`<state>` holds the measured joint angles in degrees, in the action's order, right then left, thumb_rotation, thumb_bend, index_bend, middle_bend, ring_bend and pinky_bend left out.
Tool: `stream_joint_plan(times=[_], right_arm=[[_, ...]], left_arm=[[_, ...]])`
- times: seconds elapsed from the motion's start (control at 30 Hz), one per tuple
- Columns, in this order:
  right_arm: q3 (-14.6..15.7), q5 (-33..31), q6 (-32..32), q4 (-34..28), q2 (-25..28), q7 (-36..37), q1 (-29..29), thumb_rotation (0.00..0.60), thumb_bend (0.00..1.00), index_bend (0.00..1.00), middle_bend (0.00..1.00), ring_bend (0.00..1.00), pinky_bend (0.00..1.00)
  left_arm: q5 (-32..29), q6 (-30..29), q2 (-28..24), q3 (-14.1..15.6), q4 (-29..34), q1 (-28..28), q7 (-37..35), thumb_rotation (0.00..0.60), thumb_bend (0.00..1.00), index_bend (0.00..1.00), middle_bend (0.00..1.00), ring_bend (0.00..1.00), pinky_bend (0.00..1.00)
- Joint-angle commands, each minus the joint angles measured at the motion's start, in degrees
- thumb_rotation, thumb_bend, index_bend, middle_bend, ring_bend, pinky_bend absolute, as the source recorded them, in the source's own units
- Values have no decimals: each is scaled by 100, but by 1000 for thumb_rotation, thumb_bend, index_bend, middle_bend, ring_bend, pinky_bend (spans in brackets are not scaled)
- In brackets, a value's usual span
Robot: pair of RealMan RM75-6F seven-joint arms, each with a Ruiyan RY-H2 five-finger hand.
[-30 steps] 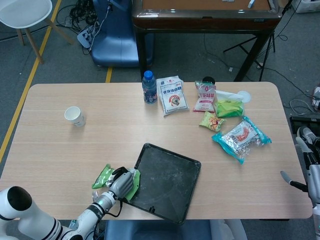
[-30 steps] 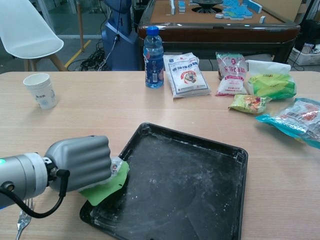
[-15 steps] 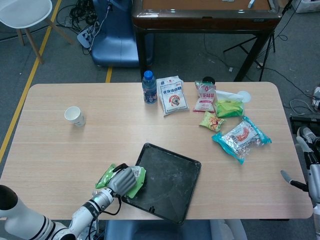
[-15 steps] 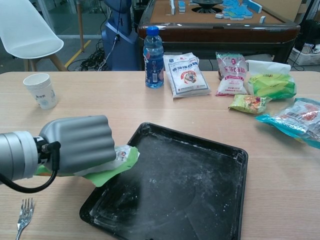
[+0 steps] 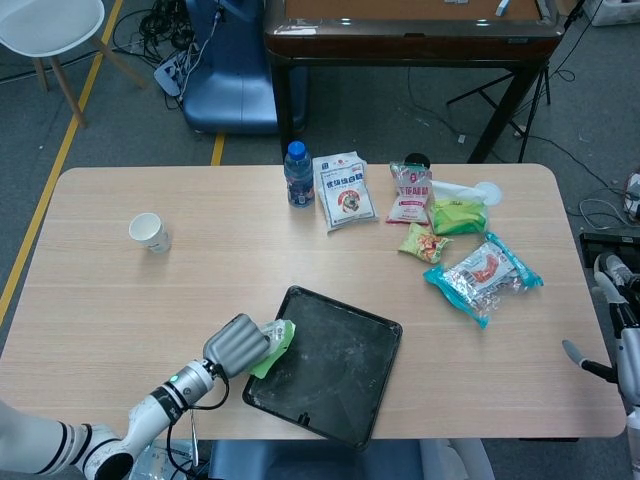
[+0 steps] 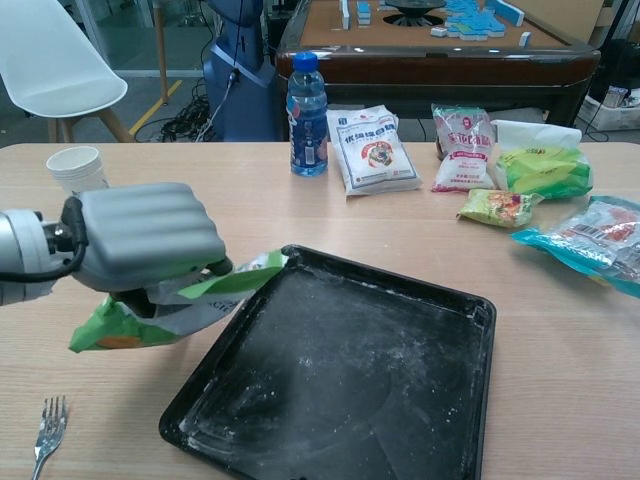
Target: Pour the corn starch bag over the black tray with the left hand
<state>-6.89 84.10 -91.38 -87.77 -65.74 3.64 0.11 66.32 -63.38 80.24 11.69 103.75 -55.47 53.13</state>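
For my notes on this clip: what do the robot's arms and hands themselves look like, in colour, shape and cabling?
The left hand is matte grey, blocky, with ridged finger backs. Its wrist is a silvery cylinder with a black collar, and a thin black cable loops beside it. In the head view a small green light shows on the forearm, and the white arm segments carry black bands. The right hand, cut off at the frame edge, shows grey metal parts and a dark tip.

Left hand [image 6: 150, 237] raised, fingers curled

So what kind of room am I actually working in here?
Most likely a lab or test room, not a kitchen. Cables lie loose on a grey floor marked with yellow tape, a game table with blue tiles stands behind the wooden table, and grocery packets are laid out like props.
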Motion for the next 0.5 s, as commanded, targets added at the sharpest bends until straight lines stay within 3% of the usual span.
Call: stream_joint_plan(times=[0.03,0.5], right_arm=[[-3,-6,17,-19,3,-22,11,600,179,94,260,135,132],[-18,-49,111,-98,9,-102,57,600,179,95,260,135,132]], left_arm=[[448,99,-137,-236,-434,370,-1352,600,476,527,880,851,742],[1626,-564,526,-758,-2273,1212,-4919,600,476,529,877,818,742]])
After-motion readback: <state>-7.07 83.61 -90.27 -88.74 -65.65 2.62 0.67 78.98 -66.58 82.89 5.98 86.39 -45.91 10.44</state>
